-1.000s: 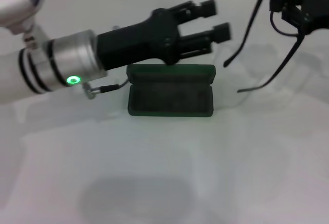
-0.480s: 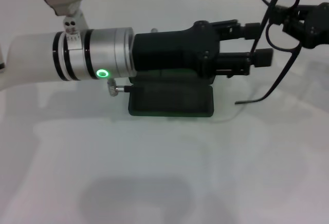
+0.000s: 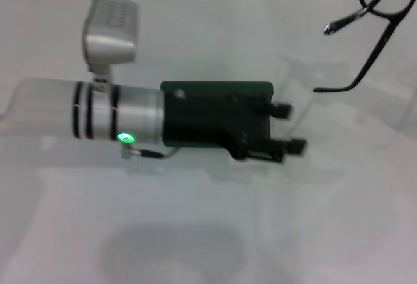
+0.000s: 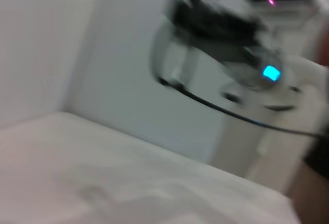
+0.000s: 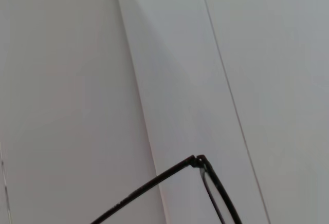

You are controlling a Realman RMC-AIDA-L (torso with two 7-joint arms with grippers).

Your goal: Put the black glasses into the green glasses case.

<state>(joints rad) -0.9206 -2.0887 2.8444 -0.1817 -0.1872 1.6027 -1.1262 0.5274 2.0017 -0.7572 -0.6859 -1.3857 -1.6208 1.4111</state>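
Two arms in play, op. Your left gripper (image 3: pixel 290 128) sits low over the green glasses case (image 3: pixel 215 89), its black body covering most of the case in head view; only the case's far edge and a bit of the right end show green. Left fingers (image 3: pixel 282 109) point toward your right side and stand apart w/ nothing between them, so released.

Black glasses (image 3: pixel 378 10) hang up at the far right of head view, well apart from the case and off the white table (image 3: pixel 195 232). One temple arm droops down and hooks toward the case side, another pokes out w/ a pale tip. Right gripper itself isn't in head view. Left wrist cam shows a blurred dark gripper w/ a blue light, seemingly the right arm's, by the glasses' frame (image 4: pixel 169 54); can't tell whether it's clenched on them. Right wrist cam shows only a lens rim and one temple of the glasses (image 5: pixel 205 172) against a pale wall; none of its own fingers seen.
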